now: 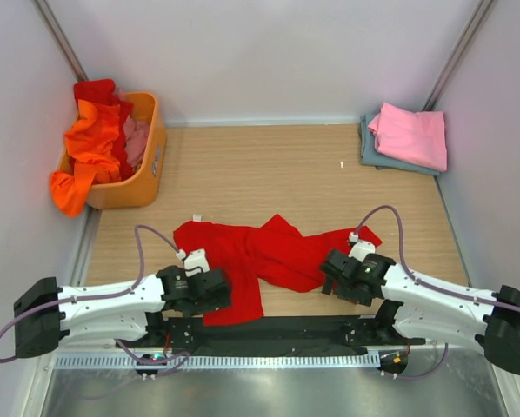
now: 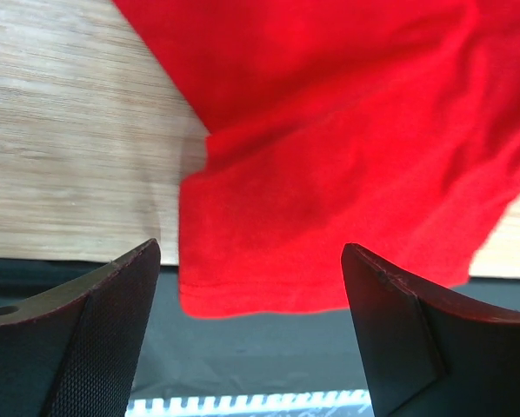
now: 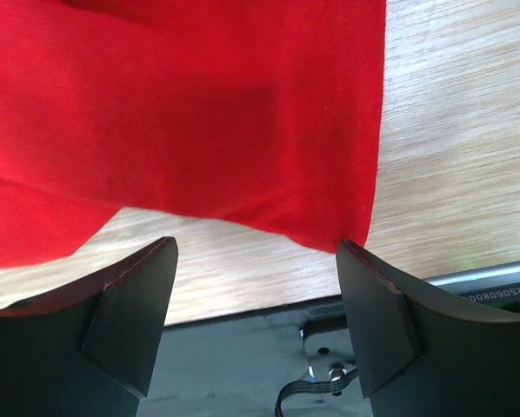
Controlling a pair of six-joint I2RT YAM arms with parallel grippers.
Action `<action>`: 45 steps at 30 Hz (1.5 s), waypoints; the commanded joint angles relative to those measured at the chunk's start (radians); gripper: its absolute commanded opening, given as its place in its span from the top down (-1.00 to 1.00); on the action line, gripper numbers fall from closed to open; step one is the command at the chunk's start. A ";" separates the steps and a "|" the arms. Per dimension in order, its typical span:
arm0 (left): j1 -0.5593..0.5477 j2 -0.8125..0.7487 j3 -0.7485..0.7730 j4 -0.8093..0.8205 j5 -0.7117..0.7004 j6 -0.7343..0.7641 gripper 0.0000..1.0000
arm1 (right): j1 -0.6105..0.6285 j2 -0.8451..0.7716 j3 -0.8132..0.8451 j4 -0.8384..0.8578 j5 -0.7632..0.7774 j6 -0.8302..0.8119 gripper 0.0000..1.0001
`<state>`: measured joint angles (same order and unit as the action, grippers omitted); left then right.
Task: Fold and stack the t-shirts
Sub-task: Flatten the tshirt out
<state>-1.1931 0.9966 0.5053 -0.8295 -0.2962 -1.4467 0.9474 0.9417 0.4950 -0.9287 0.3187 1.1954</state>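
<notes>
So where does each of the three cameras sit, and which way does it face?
Top external: fixed above and behind the arms, looking down at the table; both arms show, left gripper and right gripper at the red t-shirt.
Left wrist: on the left arm, facing down at the shirt's edge; its own two fingers show.
Right wrist: on the right arm, facing another shirt edge; its own fingers show.
Shared: all three see the red t-shirt and the wooden table.
</notes>
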 commanded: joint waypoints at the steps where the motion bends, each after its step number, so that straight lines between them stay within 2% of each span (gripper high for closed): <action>1: -0.007 -0.006 -0.037 0.058 -0.038 -0.049 -0.71 | 0.005 0.102 0.016 0.045 0.025 0.009 -0.59; 5: -0.007 0.017 -0.065 0.079 -0.035 -0.063 -0.69 | 0.005 0.216 0.004 0.109 0.010 -0.026 -0.54; 8: -0.007 0.023 -0.091 0.125 -0.037 -0.064 -0.58 | 0.007 0.218 -0.009 0.133 -0.001 -0.034 -0.14; 9: -0.007 0.023 -0.102 0.136 -0.040 -0.064 -0.55 | 0.007 0.212 -0.013 0.145 -0.004 -0.037 0.08; 11: -0.007 0.036 -0.109 0.167 -0.046 -0.063 -0.38 | 0.007 0.192 -0.018 0.142 -0.003 -0.039 0.37; 12: -0.007 0.040 -0.114 0.179 -0.047 -0.055 -0.18 | 0.008 0.189 -0.019 0.139 -0.004 -0.043 0.60; 14: -0.007 0.051 -0.119 0.226 -0.047 -0.040 0.09 | 0.007 0.186 -0.022 0.136 -0.006 -0.051 0.85; 15: -0.007 0.062 -0.116 0.240 -0.044 -0.031 0.52 | 0.008 0.180 -0.022 0.137 -0.016 -0.057 0.98; 16: -0.005 0.066 -0.108 0.247 -0.044 -0.017 0.81 | 0.007 0.177 -0.024 0.140 -0.026 -0.062 0.98; 17: -0.008 0.069 -0.103 0.245 -0.049 -0.015 0.99 | 0.007 0.171 -0.023 0.139 -0.030 -0.062 0.98; 21: -0.008 0.060 -0.045 0.215 -0.054 0.003 1.00 | 0.007 0.097 0.031 0.061 -0.004 -0.071 0.98; 22: -0.007 0.033 -0.025 0.193 -0.057 0.009 1.00 | 0.007 0.076 0.089 0.032 0.022 -0.074 0.97; 24: -0.008 -0.002 0.059 0.087 -0.089 0.019 1.00 | 0.007 0.031 0.170 -0.063 0.068 -0.083 0.98; 29: -0.007 -0.168 0.258 -0.197 -0.225 0.060 1.00 | 0.005 -0.014 0.555 -0.298 0.261 -0.132 0.98; 33: -0.007 -0.228 0.485 -0.385 -0.369 0.110 1.00 | 0.005 0.015 0.833 -0.393 0.327 -0.189 0.98; 35: -0.008 -0.231 0.577 -0.497 -0.418 0.134 1.00 | 0.005 0.025 0.904 -0.432 0.348 -0.203 0.98; 39: -0.008 -0.222 0.838 -0.592 -0.523 0.235 1.00 | 0.005 0.029 1.068 -0.492 0.436 -0.233 0.98; 45: -0.007 -0.187 1.152 -0.547 -0.587 0.501 1.00 | 0.005 -0.007 1.327 -0.472 0.476 -0.347 0.98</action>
<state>-1.1969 0.7837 1.5215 -1.3067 -0.7742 -1.1191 0.9501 0.9730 1.7035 -1.3331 0.7120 0.9340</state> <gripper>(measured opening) 0.006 0.026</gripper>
